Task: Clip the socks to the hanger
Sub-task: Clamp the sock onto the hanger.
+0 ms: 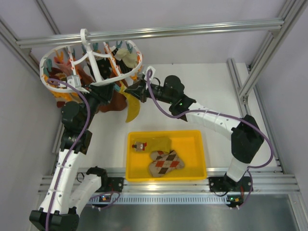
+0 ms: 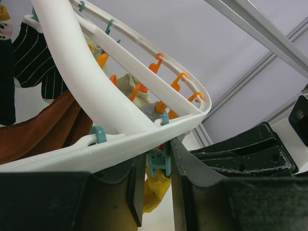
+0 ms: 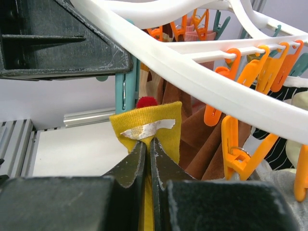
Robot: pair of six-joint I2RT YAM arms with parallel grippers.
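Upper left, at the hanger (image 1: pixel 85 39) rim: right jaws clamped on mustard sock (image 3: pixel 161 120) cuff; left jaws seemingly pinching teal clip (image 2: pixel 159 163).

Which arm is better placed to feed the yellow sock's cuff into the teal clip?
The right arm: its jaws are shut on the cuff of the mustard sock, close to the teal clip. The left arm is busy pinching that clip on the hanger.
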